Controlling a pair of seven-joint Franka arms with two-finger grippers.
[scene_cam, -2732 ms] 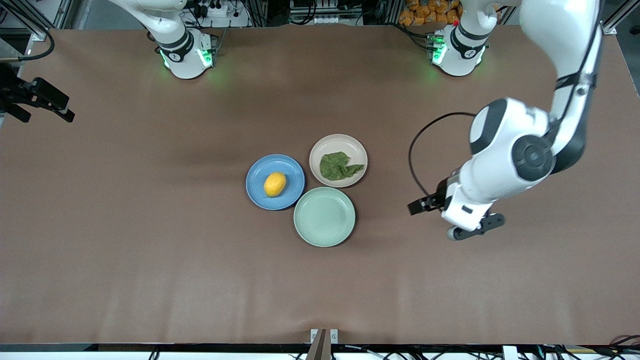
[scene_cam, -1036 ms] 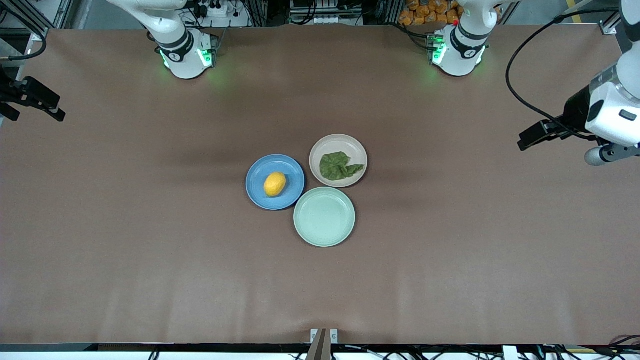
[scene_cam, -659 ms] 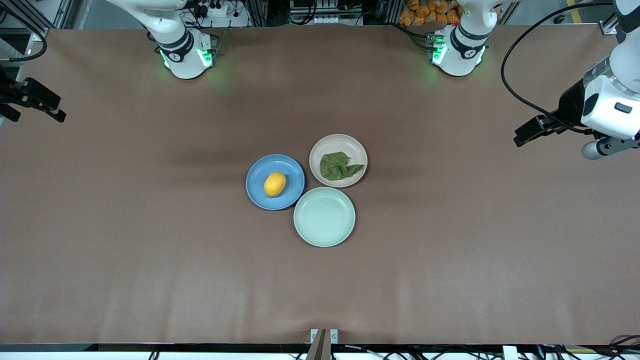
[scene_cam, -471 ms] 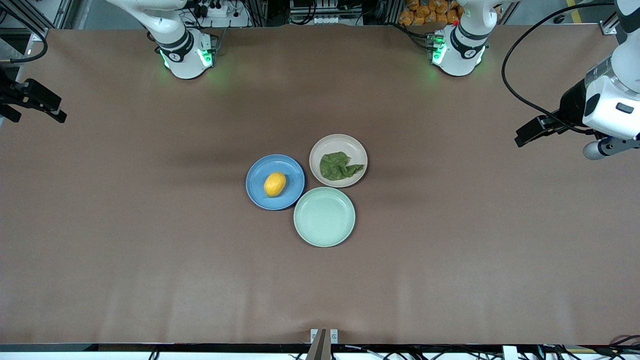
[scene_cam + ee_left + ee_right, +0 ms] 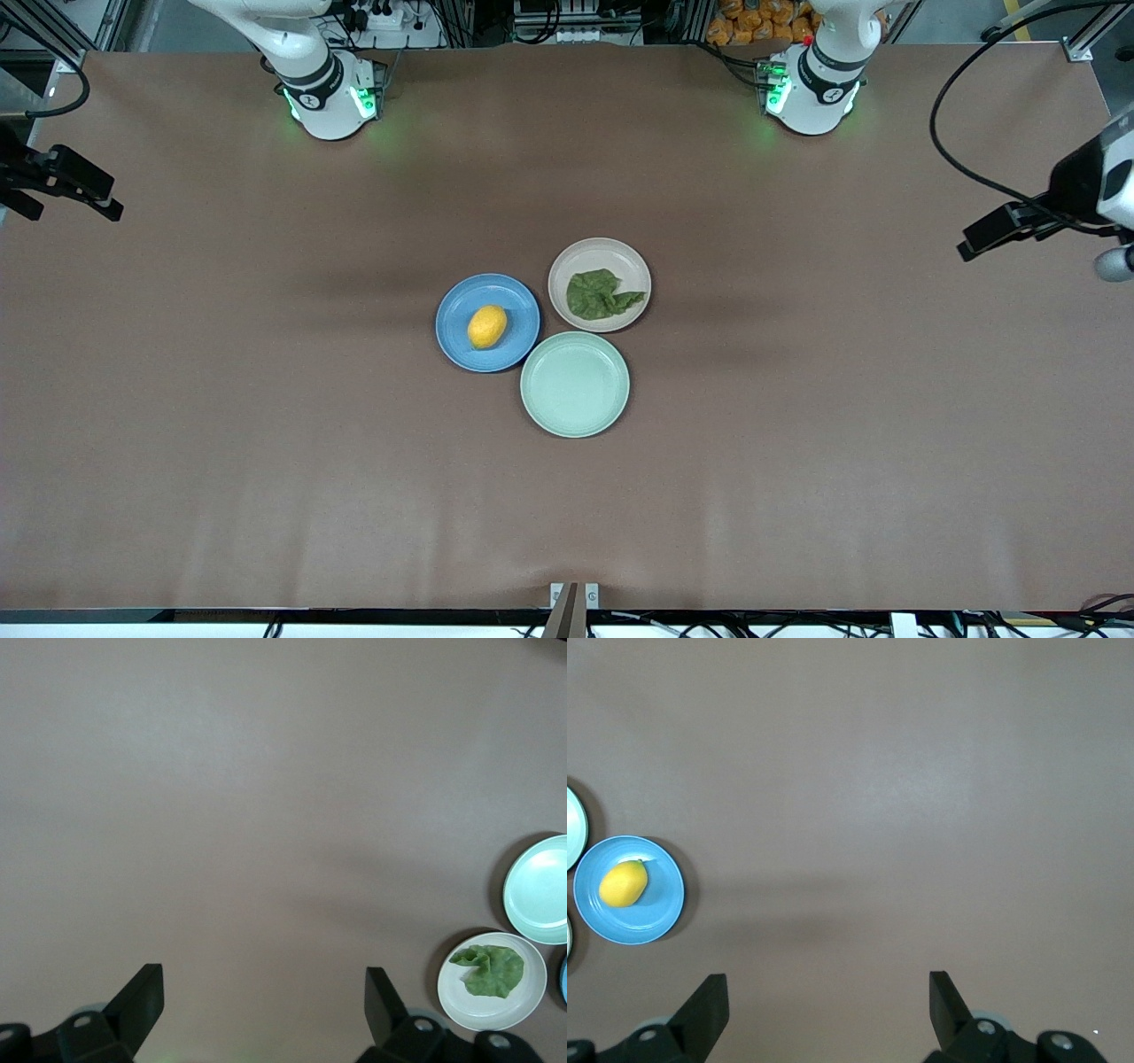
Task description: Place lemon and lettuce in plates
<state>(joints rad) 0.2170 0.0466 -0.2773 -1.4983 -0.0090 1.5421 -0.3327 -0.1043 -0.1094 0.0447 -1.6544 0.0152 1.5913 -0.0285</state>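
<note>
The yellow lemon [image 5: 487, 326] lies in the blue plate [image 5: 519, 307] at the middle of the table. The dark green lettuce [image 5: 601, 294] lies in the beige-pink plate [image 5: 599, 246] beside it, toward the left arm's end. My left gripper [image 5: 263, 979] is open and empty, high over bare table at the left arm's end. Its wrist view shows the lettuce [image 5: 490, 969] in its plate [image 5: 530, 1012]. My right gripper [image 5: 828, 979] is open and empty, high over bare table at the right arm's end. Its wrist view shows the lemon [image 5: 623, 883] in the blue plate [image 5: 658, 904].
An empty mint-green plate [image 5: 575, 384] touches both other plates and lies nearer to the front camera; it also shows in the left wrist view [image 5: 540, 890]. The brown table cover [image 5: 266, 425] spreads wide around the three plates.
My left arm has drawn back from beside the plates to its own end of the table, almost out of the front view. The right arm, lemon and lettuce have not moved.
</note>
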